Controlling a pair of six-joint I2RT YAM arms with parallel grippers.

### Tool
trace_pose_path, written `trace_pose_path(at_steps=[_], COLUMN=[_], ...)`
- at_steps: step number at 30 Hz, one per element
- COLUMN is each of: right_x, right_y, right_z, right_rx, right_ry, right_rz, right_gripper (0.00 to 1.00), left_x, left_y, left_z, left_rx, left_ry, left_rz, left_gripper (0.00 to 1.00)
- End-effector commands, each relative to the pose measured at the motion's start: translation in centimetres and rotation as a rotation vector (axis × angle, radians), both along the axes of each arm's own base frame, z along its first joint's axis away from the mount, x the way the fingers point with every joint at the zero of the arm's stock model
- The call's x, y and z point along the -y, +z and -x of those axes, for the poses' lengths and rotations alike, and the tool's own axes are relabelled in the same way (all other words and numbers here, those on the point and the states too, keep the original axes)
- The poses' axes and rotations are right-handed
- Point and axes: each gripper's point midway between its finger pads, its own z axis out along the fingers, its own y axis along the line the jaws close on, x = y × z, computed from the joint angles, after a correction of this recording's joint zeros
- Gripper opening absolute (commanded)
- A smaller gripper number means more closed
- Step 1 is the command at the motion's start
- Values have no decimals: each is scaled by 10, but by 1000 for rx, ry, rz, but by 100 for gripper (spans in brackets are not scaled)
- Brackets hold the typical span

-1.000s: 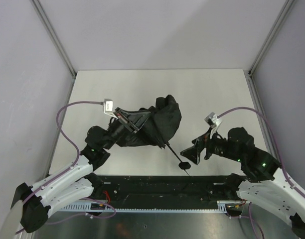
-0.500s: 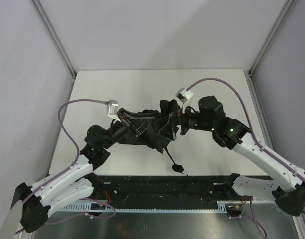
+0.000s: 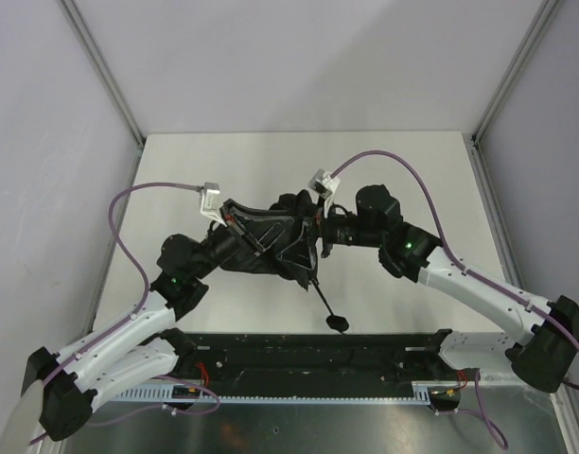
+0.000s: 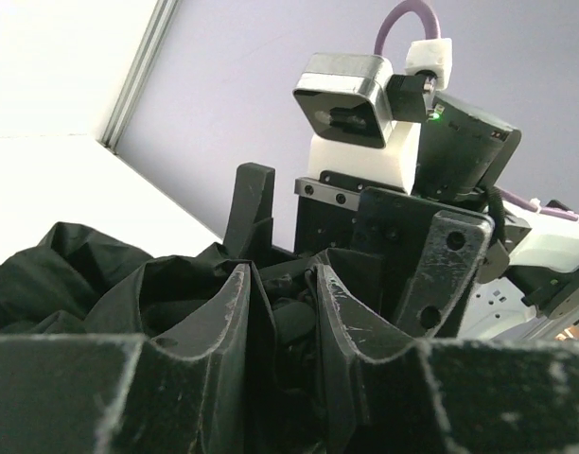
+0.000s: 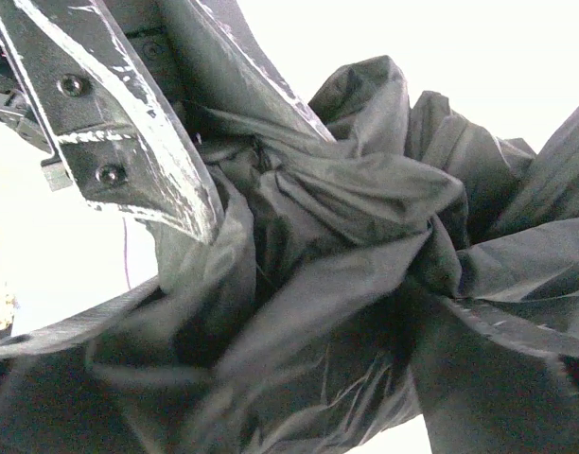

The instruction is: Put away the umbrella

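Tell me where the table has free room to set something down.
Bare table runs along the far edge, behind the umbrella, widest at the right corner. The middle is crowded: left gripper and right gripper meet in the fabric, handle toward the front.

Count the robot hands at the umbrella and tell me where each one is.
2. The left hand holds the umbrella by its fabric from the left; the right hand meets the bundle from the right, facing it. No other hand shows.

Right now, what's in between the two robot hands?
The umbrella: its bunched black fabric fills the gap between the left gripper and the right gripper. The top view shows it best, and the left wrist view shows it too.
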Motion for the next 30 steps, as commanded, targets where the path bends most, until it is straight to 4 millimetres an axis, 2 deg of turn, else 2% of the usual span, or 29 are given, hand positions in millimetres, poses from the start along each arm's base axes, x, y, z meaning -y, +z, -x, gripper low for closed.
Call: trace_pose_path(at_steps=[1,3,4,5,8,9,12,14,15,16,18,20,21,22,24,25,28,30], right_x=[-15,-19,-21,-22,-26,-27,-26,-22,-19,-15,-2,11,16,21,30,34,48,54], right_y=[20,22,23,22,20,20,22,24,25,25,25,25,26,27,29,29,31,37], right_z=[9,14,17,19,23,24,27,28,28,26,23,21,21,22,23,22,20,20], right_rx=[64,61,60,55,48,47,47,55,59,59,50,39,36,37,43,47,48,59], right_ry=[96,138,160,178,202,207,218,210,202,182,152,126,122,117,106,99,78,70], right_rz=[-102,-126,-135,-140,-146,-148,-159,-170,-177,-183,-194,-205,-214,-223,-228,-228,-239,-257], right_gripper=[75,50,44,43,50,45,13,3,2,1,0,0,0,0,0,0,0,0], left_x=[-10,-9,-8,-7,-5,-5,-5,-5,-6,-9,-16,-25,-29,-33,-42,-44,-44,-36], left_y=[73,76,76,76,76,76,77,78,79,80,82,85,86,85,83,81,66,49], left_z=[33,36,37,38,40,41,43,45,47,48,52,58,59,60,60,57,47,42], left_rx=[128,126,124,121,116,116,124,127,124,107,64,59,56,54,53,48,4,-53], left_ry=[-90,-108,-115,-123,-139,-142,-150,-158,-163,-172,-198,-216,-211,-199,-161,-135,-85,-104], left_rz=[170,177,179,178,179,179,177,176,180,191,220,219,211,203,184,163,62,-5], left_gripper=[0,0,0,0,0,0,0,0,1,7,35,67,79,86,89,87,70,69])
